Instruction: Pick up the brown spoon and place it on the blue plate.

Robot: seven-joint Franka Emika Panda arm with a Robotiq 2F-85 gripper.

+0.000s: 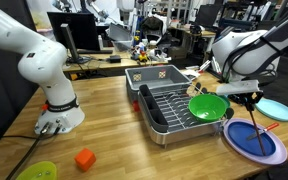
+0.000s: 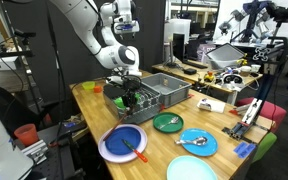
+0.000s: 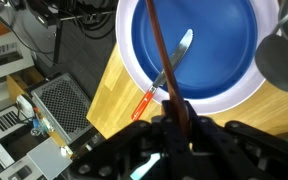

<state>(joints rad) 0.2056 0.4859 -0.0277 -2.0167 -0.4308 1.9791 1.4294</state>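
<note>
My gripper point(image 3: 179, 125) is shut on the brown spoon point(image 3: 162, 55), a long dark reddish-brown one, holding it by one end. The spoon hangs down over the blue plate point(image 3: 224, 40), which has a pale lavender rim. In an exterior view the gripper point(image 1: 246, 100) is above the plate point(image 1: 274, 155) and the spoon point(image 1: 256, 128) slants down toward it. I cannot tell whether the spoon's tip touches the plate. In the exterior view from the opposite side the gripper point(image 2: 127, 92) is above the plate point(image 2: 104, 150). A thin orange-red-handled utensil point(image 3: 144, 103) lies on the plate.
A grey dish rack point(image 1: 174, 110) stands beside the plate. A green bowl point(image 1: 208, 105) and a light cyan plate point(image 1: 276, 109) are close to the gripper. An orange block point(image 1: 84, 158) and a yellow-green bowl point(image 1: 36, 172) lie near the table's front edge.
</note>
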